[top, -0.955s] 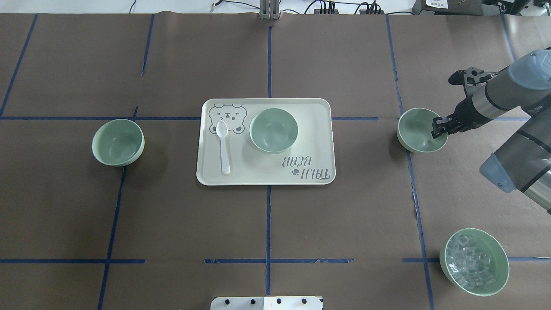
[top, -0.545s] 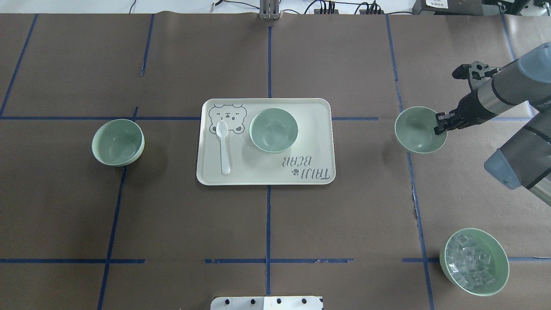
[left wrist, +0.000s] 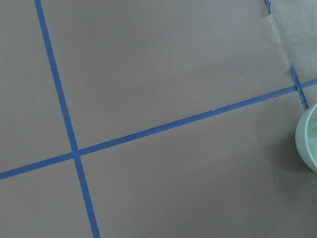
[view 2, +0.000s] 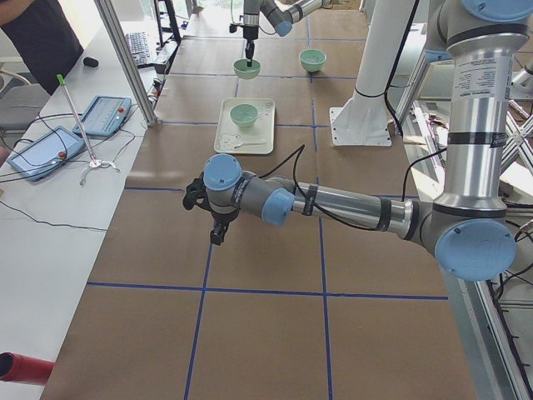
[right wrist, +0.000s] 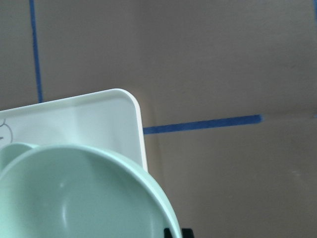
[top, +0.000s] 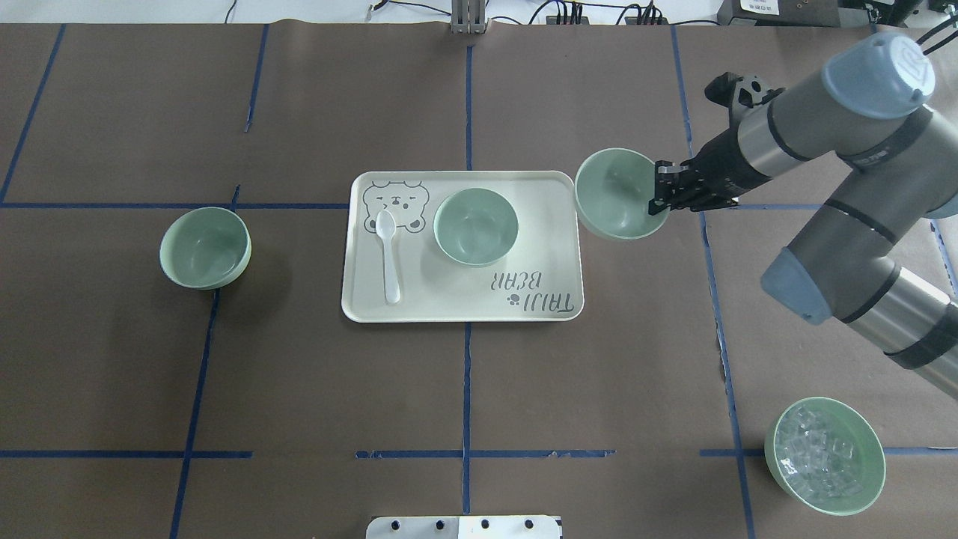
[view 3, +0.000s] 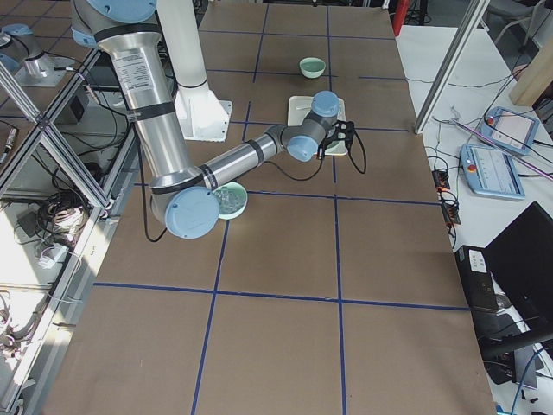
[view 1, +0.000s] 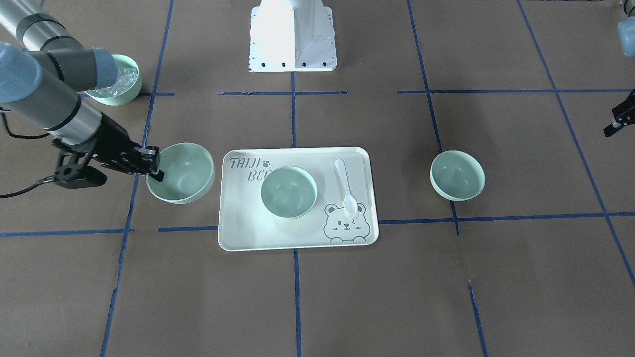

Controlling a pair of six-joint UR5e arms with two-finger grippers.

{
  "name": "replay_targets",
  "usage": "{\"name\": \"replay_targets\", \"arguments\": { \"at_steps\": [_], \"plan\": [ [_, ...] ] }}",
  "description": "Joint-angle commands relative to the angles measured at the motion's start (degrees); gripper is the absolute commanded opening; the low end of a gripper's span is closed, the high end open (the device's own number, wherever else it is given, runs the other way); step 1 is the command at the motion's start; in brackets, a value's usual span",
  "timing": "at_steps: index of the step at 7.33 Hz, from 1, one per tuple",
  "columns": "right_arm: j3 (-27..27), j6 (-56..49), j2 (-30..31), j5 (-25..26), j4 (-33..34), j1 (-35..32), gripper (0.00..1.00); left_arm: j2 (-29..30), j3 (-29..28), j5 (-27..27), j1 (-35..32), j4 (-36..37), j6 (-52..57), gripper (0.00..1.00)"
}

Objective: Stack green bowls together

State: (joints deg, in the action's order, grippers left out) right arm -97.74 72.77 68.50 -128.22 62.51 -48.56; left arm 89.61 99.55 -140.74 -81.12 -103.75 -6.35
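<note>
My right pincer (top: 657,196) clamps the rim of one green bowl (top: 614,198).
It hangs over the worktop (top: 599,374) beside the tray (top: 557,183), which holds a second bowl (top: 475,226); the third bowl (top: 204,248) sits well apart. My left pincer is empty; I cannot tell whether it is open or closed.

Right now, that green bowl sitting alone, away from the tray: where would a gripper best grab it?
By the rim, probably from above. The lone bowl sits upright and open, its sides smooth and rounded, so one jaw inside the wall and one outside should pinch it, as the right gripper holds the raised bowl now.
</note>
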Motion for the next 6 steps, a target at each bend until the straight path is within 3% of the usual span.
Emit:
{"name": "replay_targets", "arguments": {
  "at_steps": [1,6],
  "plan": [
    [2.19,8.23,-6.69,5.34,1.2,7.05,0.0,0.3,0.12,0.03,0.44,-0.49,-0.76,1.0],
    [9.49,13.97,-14.01,7.97,1.48,9.36,0.0,0.3,0.12,-0.06,0.44,-0.58,-0.76,1.0]
  ]
}}
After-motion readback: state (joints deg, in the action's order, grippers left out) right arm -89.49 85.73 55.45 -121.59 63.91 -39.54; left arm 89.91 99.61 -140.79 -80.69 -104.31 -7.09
